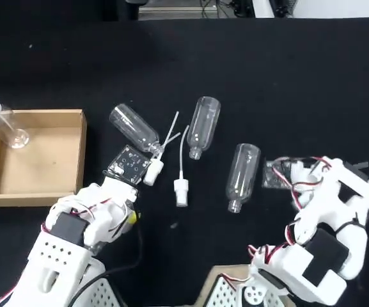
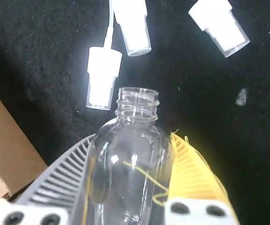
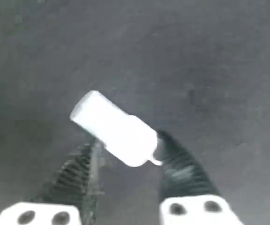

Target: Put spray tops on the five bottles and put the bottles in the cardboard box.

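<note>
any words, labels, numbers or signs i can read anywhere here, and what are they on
No text can be read anywhere.
The clear bottles carry no labels.
The cardboard box has plain walls.
The white spray tops are unmarked.
The small boards on the arms: any print is too small to read.

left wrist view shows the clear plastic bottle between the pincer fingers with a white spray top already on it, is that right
No: the clear plastic bottle between the fingers of the left pincer has no top on it. Its threaded neck is open, as the left wrist view shows; a white spray top lies loose on the black table.
</note>
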`<state>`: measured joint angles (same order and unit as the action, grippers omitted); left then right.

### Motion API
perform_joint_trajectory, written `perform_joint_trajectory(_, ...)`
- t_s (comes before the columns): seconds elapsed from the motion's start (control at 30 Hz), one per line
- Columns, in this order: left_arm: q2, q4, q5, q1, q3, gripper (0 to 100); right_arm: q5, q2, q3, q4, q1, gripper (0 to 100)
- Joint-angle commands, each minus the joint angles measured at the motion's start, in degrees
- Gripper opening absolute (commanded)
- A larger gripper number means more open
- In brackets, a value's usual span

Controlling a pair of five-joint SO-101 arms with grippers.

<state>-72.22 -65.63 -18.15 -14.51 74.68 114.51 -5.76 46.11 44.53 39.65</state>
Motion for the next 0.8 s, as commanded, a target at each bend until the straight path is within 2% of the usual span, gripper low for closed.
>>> perform_joint_trajectory(0.0, -0.62, -0.09, 0.00, 0.66, -0.75, 3, -23.12, -0.75, -3.74, -1.32, -2.81, 3.4)
perform_joint_trajectory(0.13, -0.70, -0.18, 0.00, 0.66, -0.75, 3, -44.13, -0.40, -7.78, 1.32, -2.99, 1.5)
perform_joint_trajectory(0.2, -0.70, -0.18, 0.00, 0.66, -0.75, 3, -50.37, -0.31, -9.54, 5.19, -2.20, 1.8)
perform_joint_trajectory(0.27, -0.70, -0.18, 0.00, 0.66, -0.75, 3, -53.54, -0.31, -11.21, 9.85, -1.76, 1.9)
perform_joint_trajectory(0.33, -0.70, -0.18, 0.00, 0.66, -0.75, 3, -53.71, -0.22, -12.44, 15.82, -1.49, 4.4)
perform_joint_trajectory(0.4, -0.70, -0.18, 0.00, 0.66, -0.75, 3, -53.71, -0.22, -13.05, 20.66, -1.58, 11.1)
perform_joint_trajectory(0.57, -0.70, -0.26, 0.00, 0.66, -0.75, 3, -53.54, -0.31, -13.49, 21.45, -1.76, 26.6)
perform_joint_trajectory(0.63, -0.70, -0.26, 0.00, 0.66, -0.75, 3, -52.31, -0.31, -13.49, 20.22, -2.55, 28.0)
perform_joint_trajectory(0.77, -0.70, -0.26, 0.00, 0.66, -0.75, 3, -43.96, -0.22, -11.21, 19.60, -4.22, 27.9)
